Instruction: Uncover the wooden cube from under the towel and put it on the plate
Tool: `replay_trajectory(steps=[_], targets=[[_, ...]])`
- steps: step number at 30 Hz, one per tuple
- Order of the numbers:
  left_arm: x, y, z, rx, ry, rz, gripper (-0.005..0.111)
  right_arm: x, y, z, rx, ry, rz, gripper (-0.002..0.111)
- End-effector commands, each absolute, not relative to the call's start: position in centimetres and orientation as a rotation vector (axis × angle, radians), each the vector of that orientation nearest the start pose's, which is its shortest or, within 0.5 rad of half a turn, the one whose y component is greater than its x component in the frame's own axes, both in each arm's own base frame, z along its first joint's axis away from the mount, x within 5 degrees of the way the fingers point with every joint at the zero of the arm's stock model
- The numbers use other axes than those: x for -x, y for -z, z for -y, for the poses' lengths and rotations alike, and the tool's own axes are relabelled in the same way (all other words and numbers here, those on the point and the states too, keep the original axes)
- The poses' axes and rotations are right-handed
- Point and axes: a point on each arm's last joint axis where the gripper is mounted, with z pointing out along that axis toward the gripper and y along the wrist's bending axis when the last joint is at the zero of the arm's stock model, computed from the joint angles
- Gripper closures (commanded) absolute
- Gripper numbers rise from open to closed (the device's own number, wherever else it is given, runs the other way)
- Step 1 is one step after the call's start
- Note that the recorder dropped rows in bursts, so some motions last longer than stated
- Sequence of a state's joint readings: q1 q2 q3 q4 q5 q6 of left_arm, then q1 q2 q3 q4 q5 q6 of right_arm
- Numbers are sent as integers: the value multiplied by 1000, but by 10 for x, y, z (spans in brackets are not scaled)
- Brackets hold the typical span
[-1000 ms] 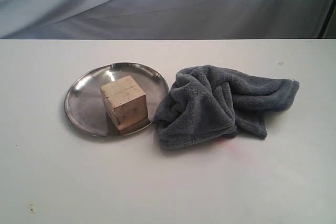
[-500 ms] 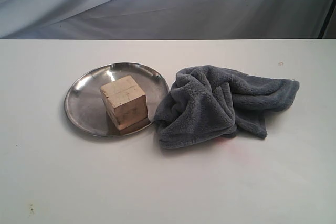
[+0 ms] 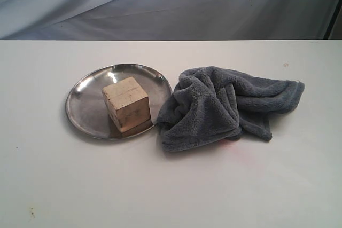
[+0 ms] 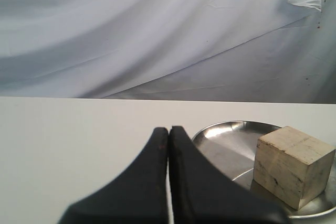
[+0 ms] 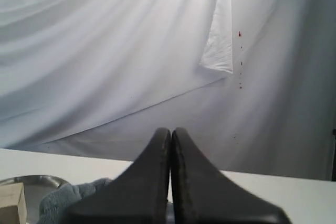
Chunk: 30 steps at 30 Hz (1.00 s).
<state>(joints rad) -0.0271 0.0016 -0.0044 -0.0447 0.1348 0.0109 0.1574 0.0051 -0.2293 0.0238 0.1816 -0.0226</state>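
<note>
Looking through the left wrist camera, I see the left gripper (image 4: 168, 129) with its two dark fingers pressed flat together, only a hairline seam between the tips and nothing held. It hangs roughly level over the white table (image 3: 160, 185), pointing toward the draped backdrop (image 3: 171, 4). The wooden cube (image 3: 126, 103) is well beyond and below those fingertips, off to one side and clear of them, standing flat on the plate (image 3: 85, 97). The right wrist camera shows the right gripper (image 5: 171, 129) in the same state, with its fingers closed against each other, empty, and aimed at the pale cloth. The towel (image 3: 224, 105) lies well below and beyond it, and part of the plate's rim and a corner of the cube show past the towel. From the exterior camera, the cube stands fully uncovered on the plate's near right part, close to the rim. The towel is bunched in a crumpled heap on the table just right of the plate. Its nearest fold meets the rim, but I cannot tell whether it overlaps it.
</note>
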Motion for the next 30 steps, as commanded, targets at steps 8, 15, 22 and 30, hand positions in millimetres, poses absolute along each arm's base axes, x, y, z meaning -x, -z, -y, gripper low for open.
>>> replay_trajectory(steps=[8, 15, 22, 30], targets=[[-56, -201, 2, 2, 54, -1616, 105, -52, -225, -8, 100, -145, -1533, 108], [-56, -201, 2, 0, 52, -1616, 105, -56, -206, -9, 100, -142, -1561, 108], [-56, -201, 2, 0, 52, -1616, 105, -56, -207, -9, 130, -107, -1552, 108], [-56, -201, 2, 2, 54, -1616, 105, -56, -206, -9, 130, -107, -1556, 108]])
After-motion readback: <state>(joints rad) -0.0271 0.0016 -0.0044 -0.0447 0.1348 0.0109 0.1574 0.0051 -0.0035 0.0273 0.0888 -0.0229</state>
